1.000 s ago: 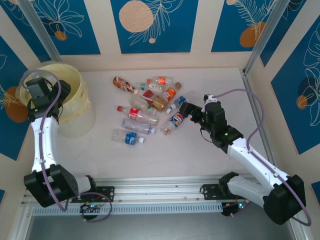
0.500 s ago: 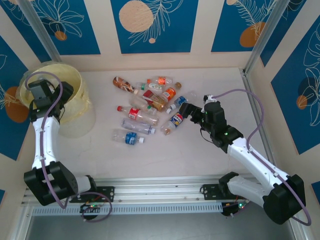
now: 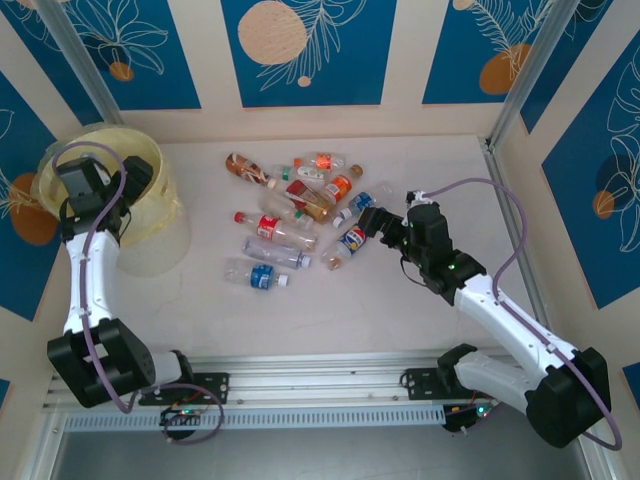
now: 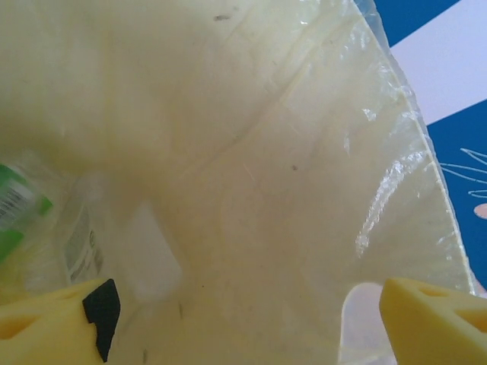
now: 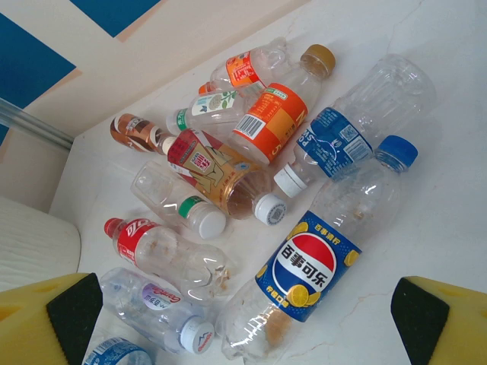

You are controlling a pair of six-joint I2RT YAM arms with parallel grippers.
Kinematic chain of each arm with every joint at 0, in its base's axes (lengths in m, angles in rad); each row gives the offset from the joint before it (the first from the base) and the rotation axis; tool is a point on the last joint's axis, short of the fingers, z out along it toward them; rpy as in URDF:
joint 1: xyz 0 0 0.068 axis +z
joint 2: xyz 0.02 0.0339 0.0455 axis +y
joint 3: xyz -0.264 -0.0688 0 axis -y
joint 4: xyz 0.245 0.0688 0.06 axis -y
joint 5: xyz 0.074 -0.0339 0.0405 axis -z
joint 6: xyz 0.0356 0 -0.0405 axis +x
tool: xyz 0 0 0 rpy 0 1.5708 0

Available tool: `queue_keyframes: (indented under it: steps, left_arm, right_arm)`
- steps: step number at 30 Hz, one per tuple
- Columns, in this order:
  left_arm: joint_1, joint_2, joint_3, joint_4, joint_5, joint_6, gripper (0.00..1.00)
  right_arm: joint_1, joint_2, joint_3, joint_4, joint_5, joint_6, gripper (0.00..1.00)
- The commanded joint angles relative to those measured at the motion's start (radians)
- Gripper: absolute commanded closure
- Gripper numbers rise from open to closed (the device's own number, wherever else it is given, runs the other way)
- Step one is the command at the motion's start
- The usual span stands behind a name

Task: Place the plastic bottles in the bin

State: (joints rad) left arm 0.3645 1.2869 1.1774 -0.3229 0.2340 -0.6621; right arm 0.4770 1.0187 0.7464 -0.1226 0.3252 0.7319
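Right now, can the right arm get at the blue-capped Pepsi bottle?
Probably yes: the right gripper is open and close beside the Pepsi bottle, with nothing lying on top of it or between them.

The bin (image 3: 165, 228) stands at the far left of the table (image 3: 340, 315). The left claw (image 3: 128, 183) hangs over its mouth, and in the left wrist view at least 2 bottles lie inside it, low on the left. The other bottles (image 3: 295, 212) lie on their sides in a heap at the middle of the table, right of the bin and apart from it. The right claw (image 3: 368, 222) sits just right of the heap, beside the rightmost bottle (image 3: 352, 240). The front bottle (image 3: 258, 275) lies closest to the table's near edge.
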Motion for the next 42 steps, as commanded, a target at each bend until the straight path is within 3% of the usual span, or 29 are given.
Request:
queue_keyframes:
  steps: [1,6,13,19,23,29,35,42]
  left_arm:
    - [0.006,0.009,0.047,-0.019,-0.017,0.017,0.07]
    - [0.005,-0.002,0.072,-0.043,-0.056,0.047,0.00]
    - [-0.023,-0.002,0.129,-0.062,-0.071,0.099,0.00]
    - [-0.077,-0.010,0.192,-0.110,-0.234,0.141,0.00]
    - [-0.117,-0.011,0.232,-0.121,-0.233,0.181,0.00]
    - [-0.260,-0.043,0.243,-0.083,-0.322,0.258,0.00]
    - [-0.465,-0.051,0.255,-0.072,-0.378,0.341,0.00]
    - [-0.718,-0.076,0.159,-0.097,-0.601,0.184,0.00]
  right_arm:
    - [-0.006,0.003,0.038,-0.004,0.001,0.000,0.00]
    - [-0.005,0.007,0.039,-0.002,0.001,0.001,0.01]
    - [-0.007,0.020,0.045,-0.001,0.000,0.001,0.00]
    - [-0.006,0.023,0.047,-0.010,-0.002,0.007,0.00]
    - [-0.008,0.019,0.045,-0.016,0.000,0.006,0.00]
    - [-0.007,0.017,0.044,-0.017,0.001,0.007,0.00]
    - [-0.007,0.006,0.041,-0.027,0.003,0.005,0.01]
    - [-0.010,-0.019,0.015,-0.024,0.017,0.017,0.01]
